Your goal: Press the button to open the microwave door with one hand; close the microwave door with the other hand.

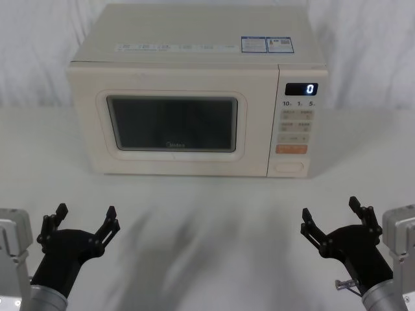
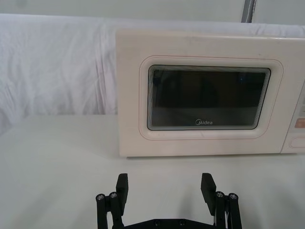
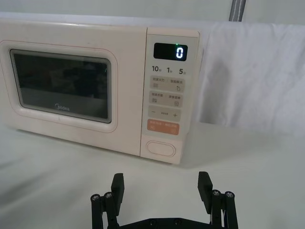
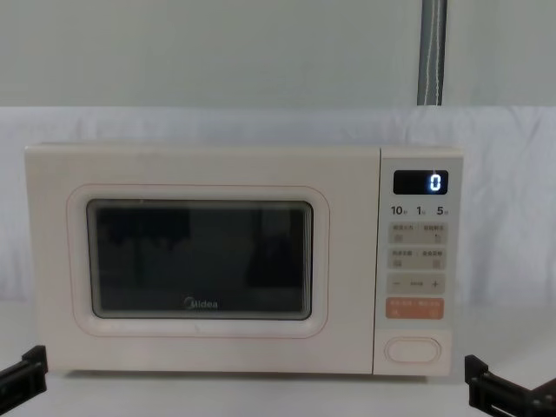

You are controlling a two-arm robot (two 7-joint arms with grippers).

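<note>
Cream oval button (image 3: 160, 148) sits ahead of my right gripper (image 3: 161, 187), fingers apart, microwave door (image 1: 175, 123) shut. I should narrow them, press squarely, avoiding the orange key (image 3: 163, 127); left gripper (image 1: 85, 219) waits, open.

A white table (image 1: 207, 214) carries the cream microwave (image 1: 194, 91), which stands at its back.

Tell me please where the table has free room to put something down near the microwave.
The wide strip of table between the microwave front and the two open grippers is bare. The left gripper and right gripper hang at its near corners. More bare table lies on both sides of the microwave, up to the white cloth behind.
</note>
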